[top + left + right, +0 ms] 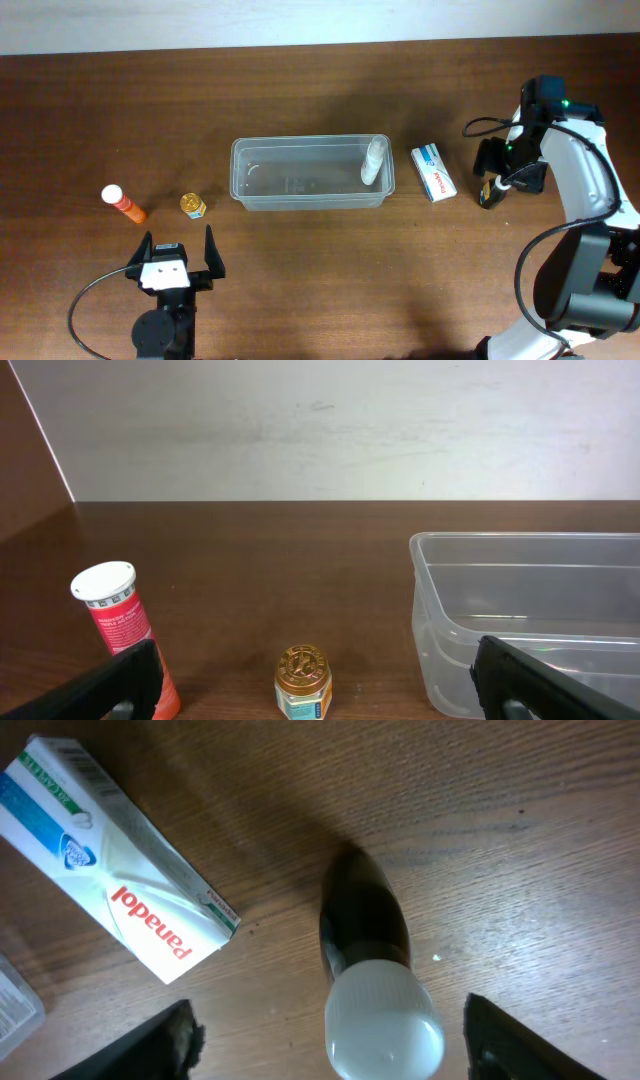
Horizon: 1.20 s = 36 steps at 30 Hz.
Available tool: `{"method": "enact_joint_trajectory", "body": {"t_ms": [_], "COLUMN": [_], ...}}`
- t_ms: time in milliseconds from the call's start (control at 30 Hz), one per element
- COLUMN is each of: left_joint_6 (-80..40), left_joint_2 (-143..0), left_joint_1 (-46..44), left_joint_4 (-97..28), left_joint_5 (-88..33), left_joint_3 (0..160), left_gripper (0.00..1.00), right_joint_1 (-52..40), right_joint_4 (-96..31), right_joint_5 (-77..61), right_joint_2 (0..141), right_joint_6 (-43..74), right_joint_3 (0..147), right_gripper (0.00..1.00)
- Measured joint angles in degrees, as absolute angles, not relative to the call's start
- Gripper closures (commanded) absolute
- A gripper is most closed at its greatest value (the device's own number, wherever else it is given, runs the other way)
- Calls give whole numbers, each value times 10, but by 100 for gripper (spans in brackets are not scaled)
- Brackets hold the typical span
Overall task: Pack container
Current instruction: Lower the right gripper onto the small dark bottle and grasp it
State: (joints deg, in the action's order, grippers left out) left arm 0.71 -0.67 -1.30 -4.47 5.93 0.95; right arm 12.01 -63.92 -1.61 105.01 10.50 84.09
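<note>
The clear container [300, 195] lies mid-table with a small white bottle [372, 162] leaning in its right end. My right gripper [491, 188] hangs right of it, over a dark bottle with a white cap [368, 925]. In the right wrist view the gripper [328, 1010] is open. The cap sits between the fingers [165, 1042], with a gap on each side. My left gripper [178, 258] is open near the front edge. A gold-lidded jar [302, 682] stands just ahead of its fingertips. The container's left end [440, 630] shows in the left wrist view.
An orange tube with a white cap [123, 203] lies left of the gold-lidded jar [193, 206]. A white-and-blue cardboard box [433, 172] lies between the container and my right gripper, and shows again [110, 870] in the right wrist view. A cable loops beside each arm.
</note>
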Motion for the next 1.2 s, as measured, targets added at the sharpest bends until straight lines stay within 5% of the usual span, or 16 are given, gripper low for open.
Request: {"method": "enact_joint_trajectory", "body": {"t_ms": [867,1200], "left_joint_6": [7,7], "left_joint_2": [-7,-7], "left_joint_1": [-13,-13], "left_joint_4": [-45,-45], "left_joint_5": [59,59], "left_joint_3": [10,10], "left_gripper": [1,1], "right_joint_1": [120,120], "right_joint_4": [-591,-548], "right_joint_5": [-14,-14], "right_joint_2": [1061,1061], "right_joint_6": [105,104], "right_joint_3": [782,782], "right_gripper": [71,59]}}
